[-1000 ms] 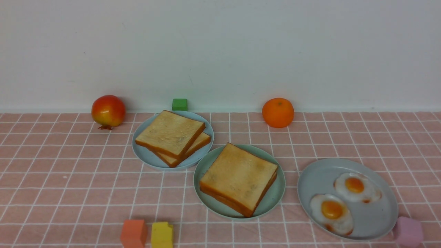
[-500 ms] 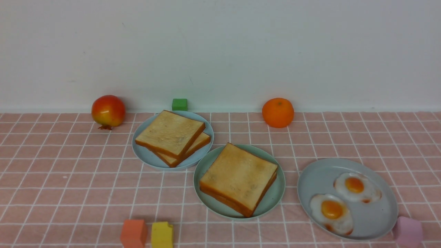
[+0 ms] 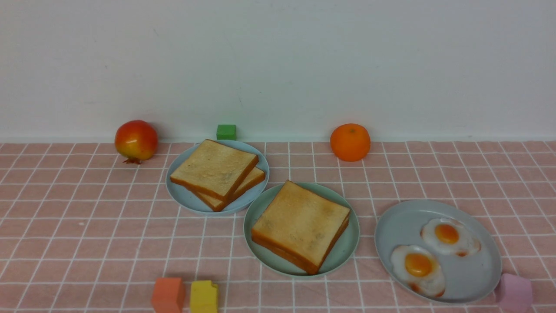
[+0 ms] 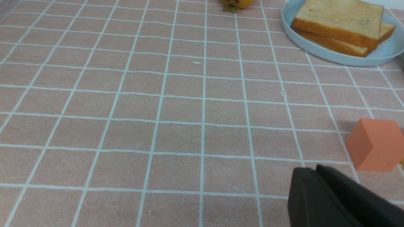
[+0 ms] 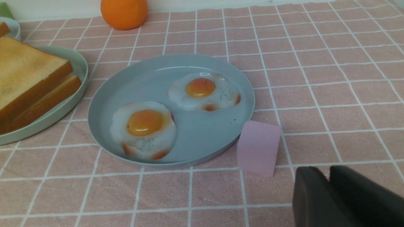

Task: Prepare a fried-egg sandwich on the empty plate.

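Two golden toast slices lie stacked as the fried-egg sandwich (image 3: 301, 226) on the mint-green plate (image 3: 347, 252) in the middle of the table. In the right wrist view the sandwich (image 5: 28, 82) shows only a pale seam between its slices, and the egg inside is hidden. Neither arm appears in the front view. My left gripper (image 4: 315, 168) hovers over bare cloth beside an orange block (image 4: 374, 145), its fingers pressed together and holding nothing. My right gripper (image 5: 328, 171) hangs near a pink block (image 5: 258, 146), fingers almost touching and holding nothing.
A grey-blue plate (image 3: 404, 221) at the right holds two fried eggs (image 3: 418, 266). A pale blue plate (image 3: 191, 202) behind carries two loose toast slices (image 3: 215, 169). A red fruit (image 3: 136, 140), green block (image 3: 226, 131) and orange (image 3: 350, 142) line the wall. A yellow block (image 3: 204, 296) sits at the front.
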You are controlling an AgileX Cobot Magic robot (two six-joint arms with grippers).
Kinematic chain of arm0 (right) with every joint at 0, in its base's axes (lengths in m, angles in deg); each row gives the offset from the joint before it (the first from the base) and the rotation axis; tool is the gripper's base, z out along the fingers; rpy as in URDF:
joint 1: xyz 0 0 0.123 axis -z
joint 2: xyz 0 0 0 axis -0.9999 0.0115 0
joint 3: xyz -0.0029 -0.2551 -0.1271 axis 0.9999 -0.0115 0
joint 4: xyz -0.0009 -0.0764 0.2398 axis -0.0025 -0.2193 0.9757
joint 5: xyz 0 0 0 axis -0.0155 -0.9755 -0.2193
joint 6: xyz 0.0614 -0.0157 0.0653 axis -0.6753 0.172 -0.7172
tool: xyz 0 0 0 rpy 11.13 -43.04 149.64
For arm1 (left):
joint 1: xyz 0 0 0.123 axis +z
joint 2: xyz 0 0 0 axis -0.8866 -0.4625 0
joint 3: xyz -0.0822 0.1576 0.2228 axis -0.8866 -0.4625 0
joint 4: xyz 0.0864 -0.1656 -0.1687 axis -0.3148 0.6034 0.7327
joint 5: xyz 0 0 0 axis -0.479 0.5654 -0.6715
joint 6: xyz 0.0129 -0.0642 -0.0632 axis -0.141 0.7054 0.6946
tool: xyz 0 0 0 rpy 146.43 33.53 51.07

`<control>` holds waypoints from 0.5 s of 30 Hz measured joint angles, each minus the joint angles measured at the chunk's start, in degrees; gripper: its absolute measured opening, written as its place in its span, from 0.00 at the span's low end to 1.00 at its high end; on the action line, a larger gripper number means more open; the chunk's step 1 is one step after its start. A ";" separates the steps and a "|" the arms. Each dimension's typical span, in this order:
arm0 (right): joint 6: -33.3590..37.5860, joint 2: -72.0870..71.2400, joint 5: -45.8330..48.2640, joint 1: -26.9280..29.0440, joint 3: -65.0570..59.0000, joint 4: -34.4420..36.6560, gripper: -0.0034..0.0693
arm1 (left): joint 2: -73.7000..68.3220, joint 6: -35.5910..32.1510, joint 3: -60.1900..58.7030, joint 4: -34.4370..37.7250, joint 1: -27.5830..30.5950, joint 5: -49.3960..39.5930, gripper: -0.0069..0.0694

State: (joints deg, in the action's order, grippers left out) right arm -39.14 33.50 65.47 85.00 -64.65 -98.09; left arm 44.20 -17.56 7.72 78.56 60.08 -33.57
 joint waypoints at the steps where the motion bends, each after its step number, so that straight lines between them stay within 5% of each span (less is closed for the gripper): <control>1: 0.00 0.00 0.00 0.00 0.00 0.00 0.21 | 0.00 0.00 0.00 0.00 0.00 0.00 0.17; 15: 0.00 0.00 0.00 0.00 0.00 0.12 0.24 | 0.00 0.00 0.00 0.00 0.00 0.01 0.19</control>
State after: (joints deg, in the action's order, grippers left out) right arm -39.14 33.50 65.47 85.00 -64.65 -97.97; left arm 44.20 -17.56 7.72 78.56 60.08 -33.56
